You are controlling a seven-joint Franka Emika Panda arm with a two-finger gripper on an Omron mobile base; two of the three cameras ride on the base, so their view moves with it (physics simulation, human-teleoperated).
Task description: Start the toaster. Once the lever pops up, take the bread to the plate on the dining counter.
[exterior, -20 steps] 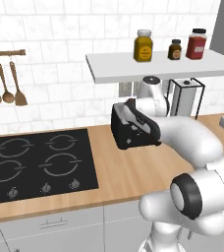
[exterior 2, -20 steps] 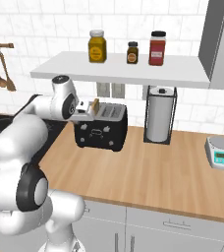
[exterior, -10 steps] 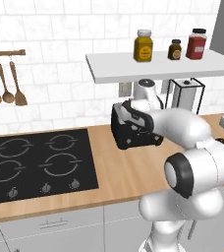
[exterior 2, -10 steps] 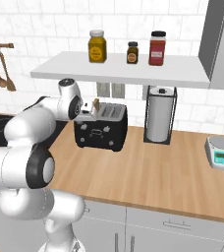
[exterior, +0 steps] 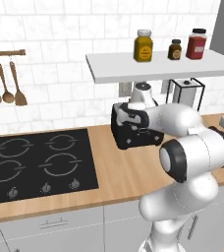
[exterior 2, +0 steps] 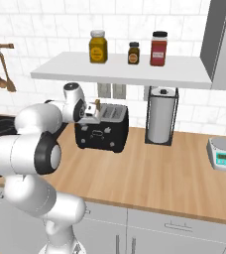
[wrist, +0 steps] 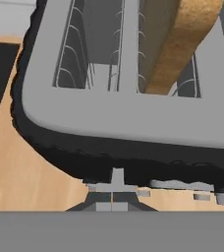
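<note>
Bright, even, rendered light in all three views; little shadow, no glare.

The base views were sharp edge to edge, with no bending at the corners. No clear shadow lay under the shelf (exterior 2: 125, 72) on the tiled wall (exterior: 50, 34). The arm (exterior: 182, 123) showed smooth grey shading on its underside. In the hand view the toaster (wrist: 128, 118) sat very close, its dark lower rim jagged and coarse, and the bread (wrist: 182, 39) at 1 o'clock looked flat and softly textured.

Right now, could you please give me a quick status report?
Fingers shut, at toaster edge. Bread still in slot. Nothing in the way.
</note>
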